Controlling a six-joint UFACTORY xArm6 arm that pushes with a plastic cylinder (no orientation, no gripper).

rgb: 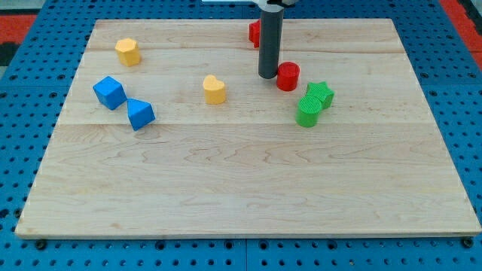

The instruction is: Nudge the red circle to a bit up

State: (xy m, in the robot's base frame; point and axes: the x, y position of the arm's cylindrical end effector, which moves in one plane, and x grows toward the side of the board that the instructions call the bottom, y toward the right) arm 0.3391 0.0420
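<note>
Upright red circle, round, no long axis, my tip just left, no claw visible.

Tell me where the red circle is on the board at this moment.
The red circle sits right of centre in the view's upper part, with my tip close at its left, apparently touching. The green star and green cylinder lie just below-right of it.

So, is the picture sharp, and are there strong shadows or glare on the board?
Camera view: sharp across the wooden board, no visible blur; light is soft and even, with only faint shadows at the blocks' bases, such as under the red circle and beside my tip, which sits just to the view's left of it; no glare on the wood; the rod's top is cut off by the frame.
</note>
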